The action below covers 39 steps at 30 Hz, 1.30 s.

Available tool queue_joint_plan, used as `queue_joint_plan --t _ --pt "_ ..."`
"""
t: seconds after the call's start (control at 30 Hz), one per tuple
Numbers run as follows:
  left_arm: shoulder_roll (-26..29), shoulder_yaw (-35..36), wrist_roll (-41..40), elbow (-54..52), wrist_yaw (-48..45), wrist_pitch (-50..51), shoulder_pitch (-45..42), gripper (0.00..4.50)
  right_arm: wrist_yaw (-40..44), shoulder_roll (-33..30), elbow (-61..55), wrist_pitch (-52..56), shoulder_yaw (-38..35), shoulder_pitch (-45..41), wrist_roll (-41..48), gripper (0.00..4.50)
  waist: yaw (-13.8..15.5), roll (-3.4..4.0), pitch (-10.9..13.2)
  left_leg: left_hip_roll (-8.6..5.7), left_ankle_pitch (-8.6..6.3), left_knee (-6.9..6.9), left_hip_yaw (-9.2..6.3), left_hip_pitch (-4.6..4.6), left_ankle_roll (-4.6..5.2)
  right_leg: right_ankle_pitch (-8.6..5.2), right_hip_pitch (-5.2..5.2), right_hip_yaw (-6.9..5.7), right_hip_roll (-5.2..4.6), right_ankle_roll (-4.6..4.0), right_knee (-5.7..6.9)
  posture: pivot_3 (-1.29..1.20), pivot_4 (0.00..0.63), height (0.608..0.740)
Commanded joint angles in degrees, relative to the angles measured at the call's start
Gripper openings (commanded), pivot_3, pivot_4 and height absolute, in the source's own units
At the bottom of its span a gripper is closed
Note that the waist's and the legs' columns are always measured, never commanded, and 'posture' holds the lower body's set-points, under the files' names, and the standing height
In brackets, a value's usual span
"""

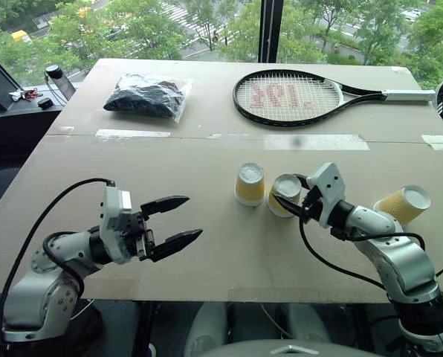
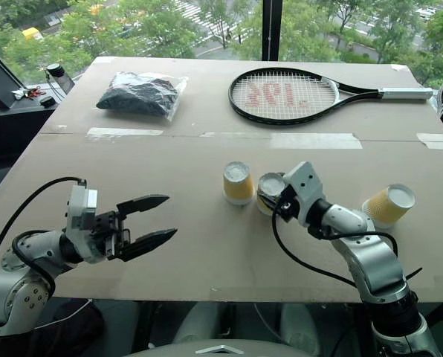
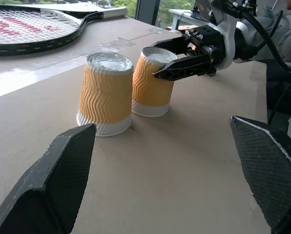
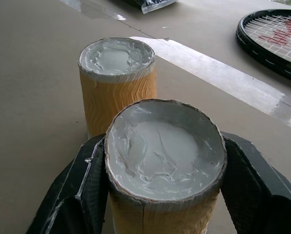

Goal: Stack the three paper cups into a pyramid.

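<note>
Black fingers of the left tool [image 1: 175, 221] stand spread wide with nothing between them, near the front edge of the worktop [image 1: 207, 253] and well to the left of the middle cup [image 1: 284, 195]. That middle cup sits upside down, pinched between the closed fingers of the right tool [image 3: 171, 59]. Just to its left, nearly touching, stands a second inverted paper cup [image 1: 250, 184]. A third cup [image 1: 403, 204] stands upside down well to its right. Farther back from the middle cup rest a tennis racket [image 1: 296, 97] and a bagged dark bundle [image 1: 147, 96].
</note>
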Motion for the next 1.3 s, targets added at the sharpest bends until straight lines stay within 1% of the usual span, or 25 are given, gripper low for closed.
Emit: queue_joint_plan --t 0.03,0.23,0.3,0.33,0.37,0.4,0.5,0.6,0.67,0.77,0.8,0.87,0.93,1.07,1.1,1.17,1.3 --pt "0.91 2.29 -1.56 -1.82 -0.90 -1.00 0.61 4.50 0.12 0.71 0.12 -1.60 0.05 -1.37 -0.28 2.83 0.00 0.00 0.00 0.00 0.00 0.00 0.00 0.00 0.00 0.00 -0.01 0.00 0.00 0.00 0.00 0.00 0.150 0.740" --pt "1.33 3.16 -1.96 -2.42 -1.26 -1.06 1.83 4.50 0.87 2.05 2.49 -1.66 0.18 -2.60 0.25 2.83 -0.03 0.00 0.00 0.00 0.00 -0.01 0.00 0.00 0.00 0.00 -0.01 -0.01 -0.04 -0.01 0.00 0.00 0.150 0.740" --pt "1.39 3.11 -2.21 -2.64 -1.17 -0.89 1.71 4.50 0.96 1.96 3.00 -1.93 -0.07 -2.62 0.01 3.48 -0.01 0.00 0.00 0.00 0.00 -0.01 0.00 0.00 0.00 0.00 -0.01 -0.01 -0.05 -0.01 0.00 0.00 0.150 0.740" --pt "1.40 3.04 -2.36 -2.76 -1.14 -0.79 1.57 4.50 1.03 1.78 3.04 -2.07 -0.27 -2.55 -0.06 3.70 0.00 0.00 0.00 0.00 0.00 -0.01 0.00 0.00 0.00 0.00 -0.01 -0.01 -0.06 -0.01 0.00 0.00 0.150 0.740" --pt "1.43 2.96 -2.49 -2.84 -1.12 -0.71 1.41 4.50 1.09 1.63 2.94 -2.13 -0.50 -2.48 -0.06 4.19 -0.01 0.00 0.00 0.00 0.00 -0.02 0.00 0.00 0.00 0.00 -0.01 -0.01 -0.07 -0.01 0.00 0.00 0.150 0.740" --pt "1.54 2.78 -2.76 -2.92 -1.15 -0.48 1.04 4.50 1.04 1.21 2.32 -2.02 -0.98 -2.36 -0.09 4.45 0.00 0.01 0.00 0.00 0.00 -0.01 0.00 0.00 0.00 0.00 -0.01 -0.01 -0.08 -0.01 -0.01 0.00 0.150 0.740" --pt "1.82 2.08 -3.41 -3.09 -1.25 0.21 -0.20 4.50 1.45 -0.51 -0.56 -1.00 -2.97 -1.47 0.76 4.45 0.06 0.02 0.01 -0.01 0.00 -0.02 0.00 -0.01 0.00 0.00 -0.01 -0.01 -0.09 -0.01 -0.03 0.00 0.150 0.740" --pt "2.03 0.69 -4.61 -3.48 -1.18 1.51 -2.73 4.50 2.41 -3.98 -7.00 0.91 -8.71 1.18 4.01 4.45 0.31 0.06 0.04 -0.01 0.00 -0.02 -0.03 -0.05 0.00 0.00 -0.01 -0.06 -0.12 -0.01 -0.05 0.00 0.150 0.740" --pt "2.06 -0.57 -4.98 -3.44 -1.36 2.13 -4.62 4.50 2.27 -5.59 -11.36 1.79 -13.57 2.83 6.71 4.45 0.34 0.05 0.04 -0.04 0.00 -0.01 -0.10 -0.12 0.00 0.00 0.00 -0.13 -0.15 0.00 -0.08 0.00 0.150 0.740" --pt "1.71 -3.31 -5.98 -3.95 -1.79 3.38 -8.06 4.50 0.72 -7.09 -16.42 4.70 -24.25 5.21 11.44 4.45 0.29 0.12 0.07 -0.04 0.00 -0.03 -0.11 -0.10 0.00 0.00 0.02 -0.14 -0.14 0.00 -0.08 0.00 0.150 0.740" --pt "1.72 -3.91 -6.25 -4.13 -2.05 3.62 -8.76 4.50 -0.02 -7.38 -17.17 5.40 -26.82 5.82 12.36 4.45 0.30 0.10 0.07 -0.04 0.00 -0.03 -0.11 -0.11 0.00 0.00 0.01 -0.15 -0.13 0.00 -0.09 0.00 0.150 0.740" --pt "2.23 -5.26 -7.57 -4.60 -3.19 4.68 -10.77 4.50 -1.73 -9.36 -17.55 6.86 -32.37 9.28 10.28 4.45 0.33 0.07 0.05 -0.04 0.00 -0.03 -0.11 -0.12 0.00 0.01 0.03 -0.15 -0.12 0.01 -0.11 0.00 0.150 0.740" --pt "2.81 -6.51 -8.43 -4.81 -4.28 5.62 -13.12 4.50 -6.17 -10.13 -15.56 7.75 -36.26 12.62 5.26 4.45 0.47 0.07 0.05 -0.05 0.00 -0.02 -0.10 -0.12 0.00 0.01 0.05 -0.16 -0.11 0.01 -0.15 0.00 0.150 0.740" --pt "2.86 -7.85 -8.95 -4.34 -4.95 6.37 -16.10 4.50 -9.61 -9.69 -13.10 9.20 -39.09 16.94 2.16 4.45 0.32 0.10 0.05 -0.07 0.00 -0.03 -0.05 -0.09 0.00 0.00 0.06 -0.13 -0.01 0.00 -0.12 0.00 0.150 0.740" --pt "2.80 -7.95 -9.15 -4.19 -4.87 6.53 -16.44 4.50 -10.58 -9.20 -12.68 9.59 -39.35 17.23 1.70 4.45 0.01 0.10 0.06 -0.06 0.00 -0.03 -0.02 -0.08 0.00 0.00 0.05 -0.12 0.23 0.01 -0.11 0.00 0.150 0.740" --pt "2.77 -8.41 -8.83 -3.74 -5.50 6.25 -16.61 4.50 -12.41 -7.55 -11.21 9.21 -39.17 18.67 0.27 4.45 -0.19 0.10 0.06 -0.03 0.00 -0.04 0.10 0.00 0.00 0.00 0.03 -0.03 0.29 0.01 -0.06 0.00 0.150 0.740" --pt "2.82 -8.26 -8.40 -3.48 -6.47 5.75 -15.80 4.50 -13.97 -4.27 -10.04 8.52 -38.31 19.93 0.14 4.45 0.05 0.11 0.06 -0.01 0.00 -0.06 0.10 0.00 0.00 0.00 0.02 0.04 0.35 0.02 -0.06 0.00 0.150 0.740"
